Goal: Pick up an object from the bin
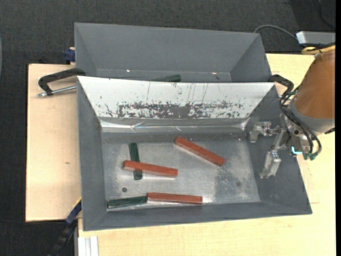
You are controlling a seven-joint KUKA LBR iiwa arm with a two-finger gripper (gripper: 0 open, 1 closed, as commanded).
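Observation:
My gripper hangs over the bin's right sloping wall, open, with nothing between its fingers. Nearest to it is a red bar, lying tilted on the bin floor to its left, well apart from the fingertips. Along the front of the floor lies a second red bar, end to end with a dark green bar. Further left, a third red bar lies across a short dark green bar.
The arm with its orange cover comes in over the bin's right rim. The bin's walls slope steeply down to the floor. Bare floor lies between the tilted red bar and the right wall.

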